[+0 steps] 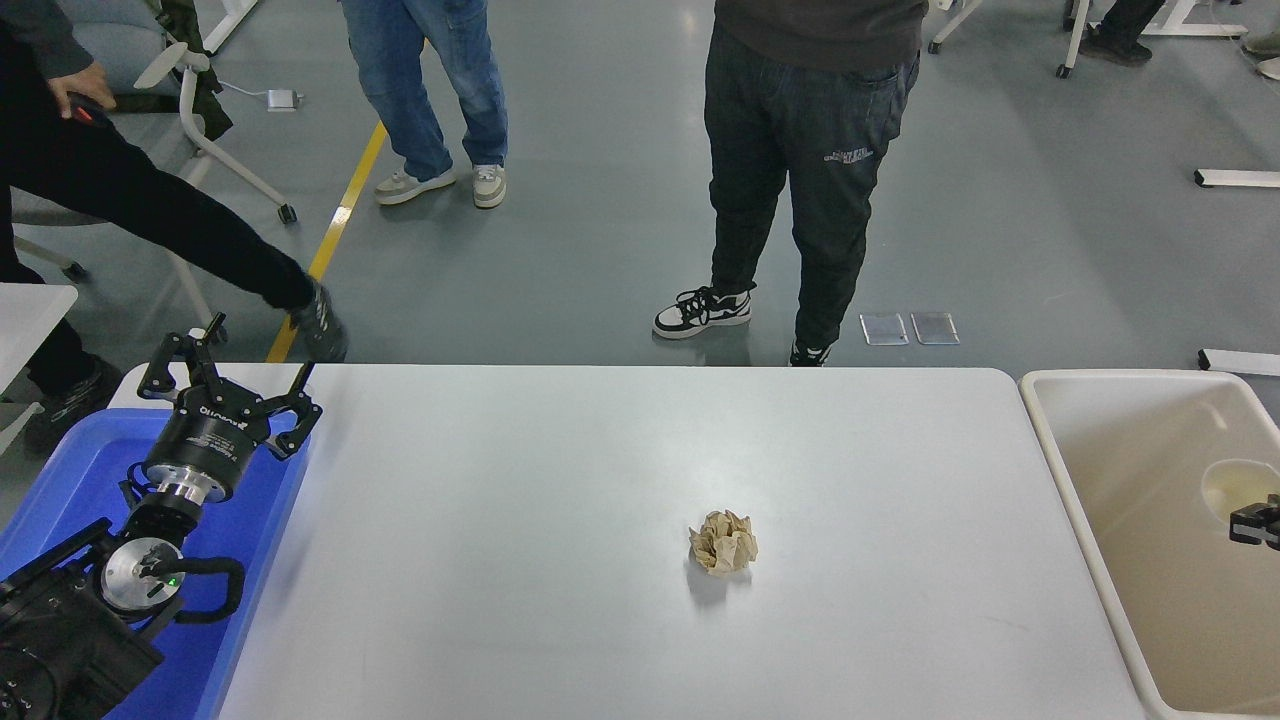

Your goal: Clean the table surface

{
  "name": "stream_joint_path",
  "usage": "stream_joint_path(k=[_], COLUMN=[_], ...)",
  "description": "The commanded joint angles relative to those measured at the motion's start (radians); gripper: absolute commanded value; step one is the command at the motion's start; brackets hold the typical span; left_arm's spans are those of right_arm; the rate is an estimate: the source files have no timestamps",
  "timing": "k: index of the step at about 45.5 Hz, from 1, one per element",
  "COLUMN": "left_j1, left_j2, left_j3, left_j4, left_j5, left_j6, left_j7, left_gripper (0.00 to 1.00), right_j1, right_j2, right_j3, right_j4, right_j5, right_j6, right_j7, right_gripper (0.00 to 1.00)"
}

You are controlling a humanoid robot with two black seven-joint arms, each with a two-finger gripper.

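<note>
The white table surface fills the middle of the head view. A crumpled tan paper ball lies on it, right of centre. My left gripper is open and empty, parked over the blue tub at the table's left end. Only a black tip of my right gripper shows at the right edge, over the cream-white tub. I cannot see whether it is open or shut. It is far to the right of the paper ball.
A round pale patch shows in the cream-white tub beside the right gripper's tip. A person in dark trousers stands at the table's far edge. Two more people stand further back left. Another white table's corner is at far left.
</note>
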Motion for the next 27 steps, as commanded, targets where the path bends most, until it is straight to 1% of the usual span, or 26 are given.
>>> stream_joint_path(k=[1, 2, 13, 27], left_j1=[0.0, 0.0, 0.0, 0.0], left_j2=[0.0, 0.0, 0.0, 0.0], left_j3=[0.0, 0.0, 0.0, 0.0], left_j4=[0.0, 0.0, 0.0, 0.0], left_j5=[-0.001, -0.001, 0.001, -0.001], left_j6=[0.0, 0.0, 0.0, 0.0], left_j7=[0.0, 0.0, 0.0, 0.001], left_gripper=[1.0, 1.0, 1.0, 1.0], right_j1=[-0.005, -0.005, -0.007, 0.011], right_j2=[0.006, 0.006, -0.003, -0.015], right_j3=[-0.004, -0.004, -0.001, 0.0], right_j4=[-0.006, -0.006, -0.004, -0.004], right_j5=[0.039, 0.039, 0.048, 0.159], right_j6=[0.007, 0.007, 0.009, 0.036], right_j7=[-0.047, -0.047, -0.043, -0.038], right_gripper=[0.97, 0.99, 0.99, 0.99])
